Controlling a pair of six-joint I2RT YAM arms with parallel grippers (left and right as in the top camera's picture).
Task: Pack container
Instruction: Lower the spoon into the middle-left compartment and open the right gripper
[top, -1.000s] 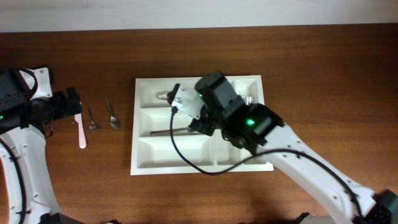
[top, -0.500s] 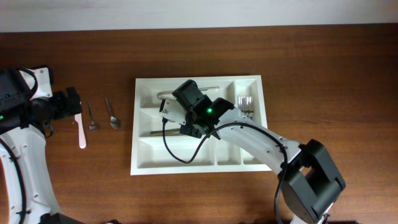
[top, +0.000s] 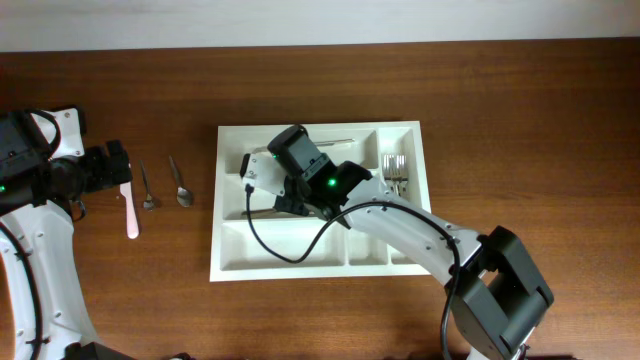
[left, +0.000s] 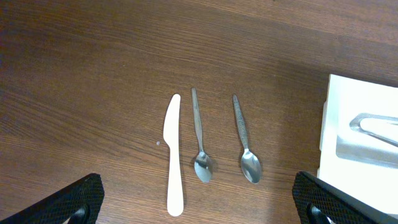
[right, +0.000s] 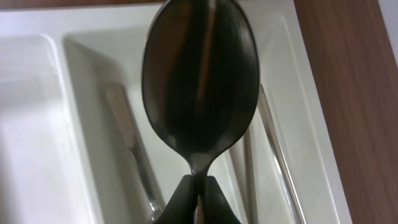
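The container (top: 232, 255), a big white cutlery tray, lies mid-table. My right gripper (right: 199, 194) is shut on the neck of a large dark metal spoon (right: 199, 81), and it hangs over the tray's left part. Under the spoon a compartment (right: 50, 124) holds a knife (right: 134, 155) and other metal handles (right: 277, 158). On the wood to the left my left gripper (left: 199, 211) stands wide open with nothing in it, just short of a white plastic knife (left: 175, 155) and two small spoons (left: 199, 140) (left: 244, 140). The tray's edge (left: 364, 99) shows at the right of the left wrist view.
Forks (top: 396, 170) lie in a narrow compartment on the tray's right. A brown-handled utensil (top: 262, 212) lies in the middle long compartment. The white knife (top: 130, 205) and the small spoons (top: 147, 188) (top: 181, 184) lie between the left arm and the tray.
My right arm has swung left across the tray, carrying the spoon from the middle toward the left end. The left arm and the cutlery on the wood have not moved.
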